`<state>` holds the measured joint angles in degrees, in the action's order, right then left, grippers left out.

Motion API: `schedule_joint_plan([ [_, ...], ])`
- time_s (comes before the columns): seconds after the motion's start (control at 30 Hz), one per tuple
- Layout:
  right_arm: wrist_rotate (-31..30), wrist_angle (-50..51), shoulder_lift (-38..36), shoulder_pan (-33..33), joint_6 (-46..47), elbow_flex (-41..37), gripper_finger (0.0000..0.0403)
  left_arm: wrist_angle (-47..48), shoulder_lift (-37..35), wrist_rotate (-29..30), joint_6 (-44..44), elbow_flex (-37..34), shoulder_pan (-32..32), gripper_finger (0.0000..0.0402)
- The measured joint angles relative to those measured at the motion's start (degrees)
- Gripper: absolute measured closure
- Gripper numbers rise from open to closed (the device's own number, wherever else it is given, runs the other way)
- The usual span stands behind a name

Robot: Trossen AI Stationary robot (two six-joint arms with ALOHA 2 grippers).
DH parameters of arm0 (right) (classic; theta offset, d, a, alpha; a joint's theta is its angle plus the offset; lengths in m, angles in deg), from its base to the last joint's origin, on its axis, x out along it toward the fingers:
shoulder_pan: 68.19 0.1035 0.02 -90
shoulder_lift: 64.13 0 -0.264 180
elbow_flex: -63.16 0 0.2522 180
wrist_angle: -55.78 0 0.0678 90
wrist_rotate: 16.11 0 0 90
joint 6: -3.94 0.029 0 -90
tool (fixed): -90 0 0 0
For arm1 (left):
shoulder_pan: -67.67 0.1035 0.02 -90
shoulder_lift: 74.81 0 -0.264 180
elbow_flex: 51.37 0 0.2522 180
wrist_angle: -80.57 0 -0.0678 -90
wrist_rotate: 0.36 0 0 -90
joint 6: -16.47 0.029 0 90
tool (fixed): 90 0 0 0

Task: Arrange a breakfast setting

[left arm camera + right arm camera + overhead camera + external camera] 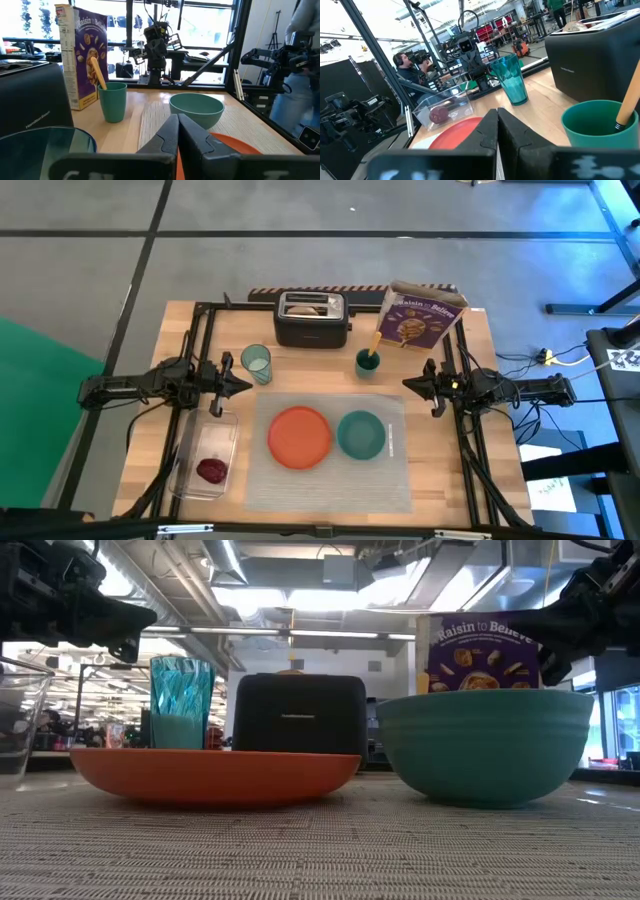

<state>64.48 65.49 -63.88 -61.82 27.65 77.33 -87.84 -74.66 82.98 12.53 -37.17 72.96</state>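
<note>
The orange plate [299, 436] and the teal bowl [361, 434] sit side by side on the grey placemat [330, 480]. The bluish tumbler [257, 364] stands on the wood behind the mat's left corner. The orange-handled spoon [377, 343] stands in a small teal cup [367, 363]. The dark red fruit [211, 470] lies in a clear tray [205, 458] left of the mat. A bagel half [310, 307] sticks up from the toaster. My left gripper [247, 383] hovers shut beside the tumbler; my right gripper [407, 384] hovers shut right of the cup. Both are empty.
The black toaster [312, 320] stands at the far middle, the purple cereal box [420, 315] to its right. Black frame rails [200, 330] run along the table's sides. A person [407, 67] shows beyond the table in the right wrist view.
</note>
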Motion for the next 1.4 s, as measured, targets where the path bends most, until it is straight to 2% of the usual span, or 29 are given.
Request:
schedule_joint_plan([
  [0.6,-0.24,-0.44,0.0,-0.02,0.02,0.0,0.0402,0.0,0.01,0.0,0.0,-0.02,0.0,0.0401],
  [0.87,-4.36,-4.01,-0.02,0.0,0.22,0.0,0.0402,0.0,0.01,0.0,0.05,-0.02,-0.01,0.0401],
  [1.0,-6.54,-6.5,-0.02,-0.02,4.68,0.02,0.0402,-0.36,-0.01,2.66,11.15,0.0,-0.01,0.0401],
  [1.13,-8.84,-8.53,0.0,0.0,9.83,0.01,0.0402,-1.98,0.01,2.64,21.11,0.0,-0.01,0.0401],
  [1.27,-15.41,-13.51,0.0,0.0,17.98,0.0,0.0402,-1.16,0.01,2.92,22.64,-0.02,-0.01,0.0401],
  [1.4,-19.67,-19.53,-0.02,-0.01,18.51,0.0,0.0402,-4.71,0.01,4.58,21.97,-0.01,0.01,0.0401],
])
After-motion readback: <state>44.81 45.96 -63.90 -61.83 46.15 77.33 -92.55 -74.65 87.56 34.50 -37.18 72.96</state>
